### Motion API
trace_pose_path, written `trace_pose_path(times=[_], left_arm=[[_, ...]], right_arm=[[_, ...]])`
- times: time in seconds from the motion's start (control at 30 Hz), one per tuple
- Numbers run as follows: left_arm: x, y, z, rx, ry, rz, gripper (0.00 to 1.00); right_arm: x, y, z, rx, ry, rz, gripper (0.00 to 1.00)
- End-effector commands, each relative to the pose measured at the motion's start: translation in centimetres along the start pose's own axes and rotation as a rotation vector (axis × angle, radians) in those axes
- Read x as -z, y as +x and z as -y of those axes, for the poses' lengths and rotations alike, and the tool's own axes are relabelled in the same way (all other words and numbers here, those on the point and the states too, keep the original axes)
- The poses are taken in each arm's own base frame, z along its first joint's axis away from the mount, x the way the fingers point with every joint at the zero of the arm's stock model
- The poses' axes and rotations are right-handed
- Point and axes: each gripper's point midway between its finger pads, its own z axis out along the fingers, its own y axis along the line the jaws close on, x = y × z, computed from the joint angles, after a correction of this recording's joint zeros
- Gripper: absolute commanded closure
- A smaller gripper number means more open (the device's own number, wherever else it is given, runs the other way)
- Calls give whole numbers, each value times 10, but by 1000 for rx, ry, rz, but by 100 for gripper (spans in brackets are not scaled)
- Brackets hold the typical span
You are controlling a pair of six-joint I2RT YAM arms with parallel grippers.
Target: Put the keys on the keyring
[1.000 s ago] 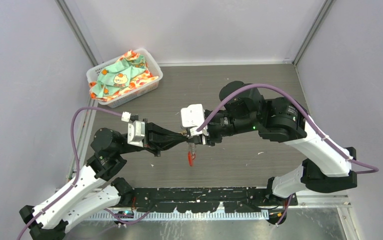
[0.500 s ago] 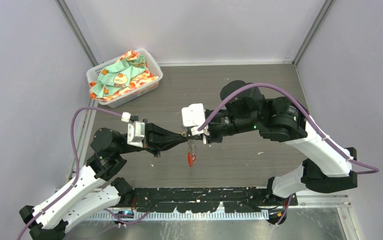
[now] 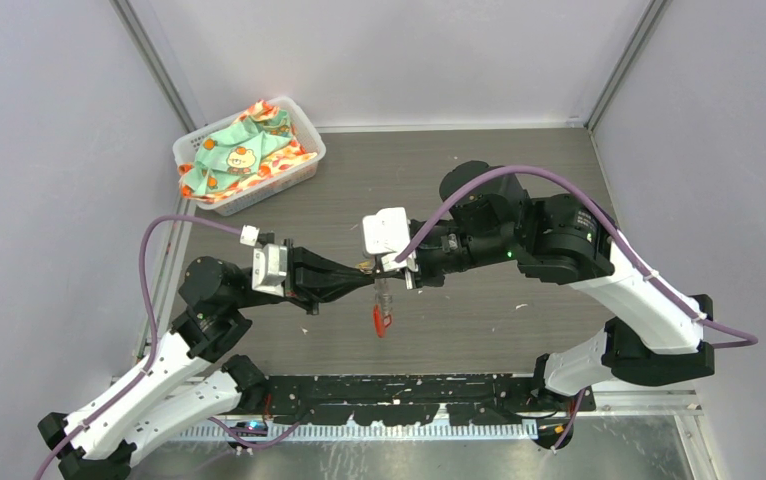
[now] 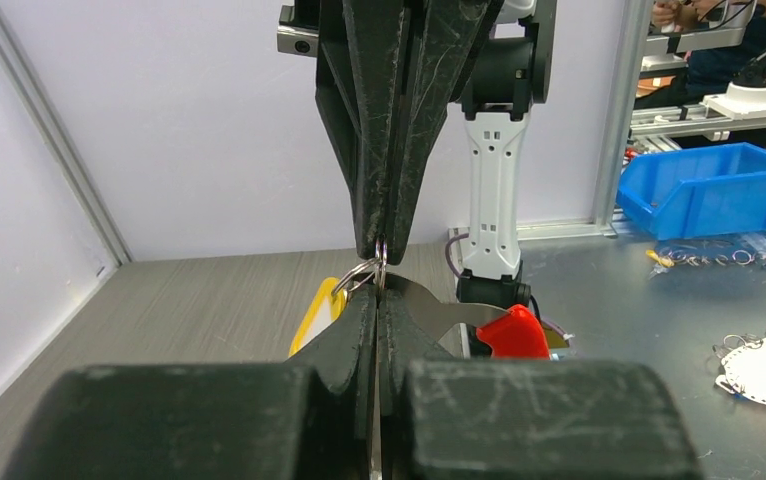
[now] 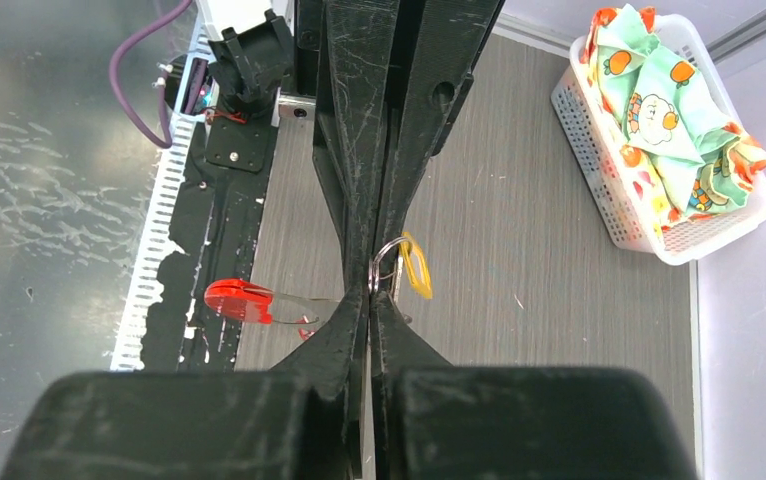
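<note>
My left gripper (image 3: 367, 278) and right gripper (image 3: 389, 274) meet tip to tip above the middle of the table, both shut. Between the tips sits the keyring, a small silver wire ring (image 4: 374, 268), which both pairs of fingers pinch; it also shows in the right wrist view (image 5: 387, 260). The red-headed key (image 3: 381, 320) hangs below the tips, its silver blade (image 4: 439, 305) running up to the pinch. The yellow-tagged key (image 4: 317, 315) hangs from the ring on the other side, and shows in the right wrist view (image 5: 416, 268). How the red-headed key joins the ring is hidden by the fingers.
A white basket (image 3: 311, 150) holding patterned cloth stands at the back left. A black rail (image 3: 399, 385) runs along the near edge by the arm bases. A blue bin (image 4: 704, 190) and loose rings lie on a bench beyond the table.
The red-headed key has swung slightly under the tips. The right gripper has closed, the left stays shut, and both are in about the same place.
</note>
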Motion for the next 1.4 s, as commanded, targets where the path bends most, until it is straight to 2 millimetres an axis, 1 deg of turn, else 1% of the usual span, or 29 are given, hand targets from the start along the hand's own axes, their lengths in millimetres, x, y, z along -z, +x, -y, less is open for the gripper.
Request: trace_pose_path(times=[0.0,0.03,0.1,0.13,0.2,0.3,0.43,0.63,0.73,1.03,1.2,1.37], left_arm=[[-1,-21,6,-44,31,45,100],[-1,-21,6,-46,32,44,100],[-1,-20,6,-45,32,42,100],[-1,-20,6,-46,31,42,100],[0,-20,5,-47,27,42,100],[0,-21,4,-48,19,43,100],[0,-20,5,-49,21,41,100],[2,-20,3,-54,6,43,100],[2,-20,4,-55,4,41,100],[2,-20,3,-56,4,40,100],[2,-21,3,-57,2,41,100],[2,-21,3,-56,1,43,100]], right_arm=[[-7,-13,12,5,40,50,96],[-8,-11,12,-1,41,47,95],[-8,-12,11,-1,40,60,87],[-8,-13,10,-1,41,67,84],[-7,-14,10,1,45,75,83],[-6,-15,10,3,39,79,84],[-4,-16,8,9,25,70,95],[0,-13,9,-3,39,56,96],[3,-13,10,-12,49,56,87],[8,-19,7,-16,38,74,71],[12,-20,4,-18,23,73,68],[11,-18,3,-21,15,58,73]])
